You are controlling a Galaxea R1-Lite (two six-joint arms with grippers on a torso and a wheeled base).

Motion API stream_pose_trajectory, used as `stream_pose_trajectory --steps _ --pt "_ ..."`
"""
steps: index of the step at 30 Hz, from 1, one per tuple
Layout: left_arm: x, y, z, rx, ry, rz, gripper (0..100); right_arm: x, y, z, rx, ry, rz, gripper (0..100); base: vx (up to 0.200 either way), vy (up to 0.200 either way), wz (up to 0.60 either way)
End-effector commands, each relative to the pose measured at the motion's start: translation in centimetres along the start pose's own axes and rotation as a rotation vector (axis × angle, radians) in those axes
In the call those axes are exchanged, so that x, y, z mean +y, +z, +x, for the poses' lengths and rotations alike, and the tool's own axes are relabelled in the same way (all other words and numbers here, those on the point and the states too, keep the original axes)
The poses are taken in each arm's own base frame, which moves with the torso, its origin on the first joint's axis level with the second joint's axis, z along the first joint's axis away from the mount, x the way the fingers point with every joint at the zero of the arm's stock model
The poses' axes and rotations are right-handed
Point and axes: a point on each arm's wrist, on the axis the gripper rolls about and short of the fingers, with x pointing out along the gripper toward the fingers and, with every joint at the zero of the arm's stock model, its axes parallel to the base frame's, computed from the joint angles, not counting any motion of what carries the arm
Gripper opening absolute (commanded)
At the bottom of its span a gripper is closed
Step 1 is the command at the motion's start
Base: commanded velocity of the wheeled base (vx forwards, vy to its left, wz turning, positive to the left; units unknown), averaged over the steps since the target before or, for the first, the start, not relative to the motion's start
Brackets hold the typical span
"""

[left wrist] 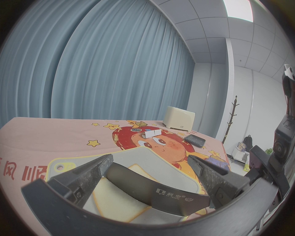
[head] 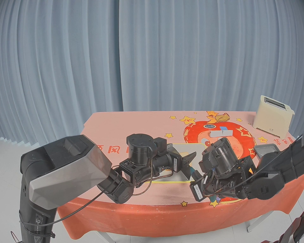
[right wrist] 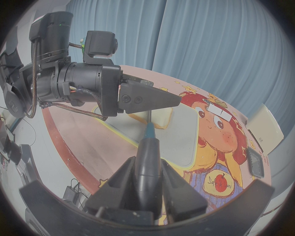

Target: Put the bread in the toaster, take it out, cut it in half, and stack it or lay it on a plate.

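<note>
While right fingers [right wrist: 119,184] clench the knife [right wrist: 148,166], its blade [left wrist: 144,189] half-hides the bread [left wrist: 116,204] between spread left fingers [left wrist: 89,175].

Pleated grey-blue curtain [head: 152,53] across the back. Tiled ceiling [left wrist: 209,27], one lit panel [left wrist: 239,9]. Coat stand [left wrist: 232,118] before white wall [left wrist: 261,104]. Pale floor [head: 9,164]. Table [head: 126,126] under pink printed cloth.

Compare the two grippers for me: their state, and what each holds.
The left gripper is open, its fingers spread above the bread; the right gripper is shut. The left gripper holds nothing; the right gripper clamps the knife by its handle, with the blade running between the left gripper's fingers. Only the left is over the cutting board.
</note>
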Motion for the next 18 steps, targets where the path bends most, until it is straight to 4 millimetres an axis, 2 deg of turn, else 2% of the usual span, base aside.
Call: stream_pose_trajectory --steps 1,5,11,13,14,17,18 --pt "0.0 0.5 -0.1 -0.014 0.001 0.002 100 -1.2 0.2 0.0 0.002 -0.028 0.03 0 0.0 0.0 0.0" --pt "-0.1 1.4 -0.4 -0.035 0.0 0.005 100 -1.8 -0.1 -0.3 0.001 -0.041 0.042 0 0.0 0.0 0.0" --pt "0.8 3.6 -1.3 -0.086 0.023 0.01 100 -1.3 -0.3 -0.1 0.01 -0.032 0.027 0 0.0 0.0 0.0" --pt "1.5 5.3 -2.1 -0.127 0.042 0.012 100 -0.8 -0.3 -0.2 0.008 -0.02 0.012 0 0.0 0.0 0.0" --pt "2.4 7.3 -3.3 -0.169 0.064 0.017 100 0.1 -0.4 -0.3 0.005 -0.001 -0.008 0 0.0 0.0 0.0" --pt "3.1 9.0 -4.4 -0.21 0.087 0.023 100 0.6 -0.6 -0.2 0.011 0.008 -0.024 0 0.0 0.0 0.0" --pt "4.0 9.9 -5.0 -0.232 0.107 0.027 100 0.7 -0.6 -0.2 0.014 0.008 -0.028 0 0.0 0.0 0.0"
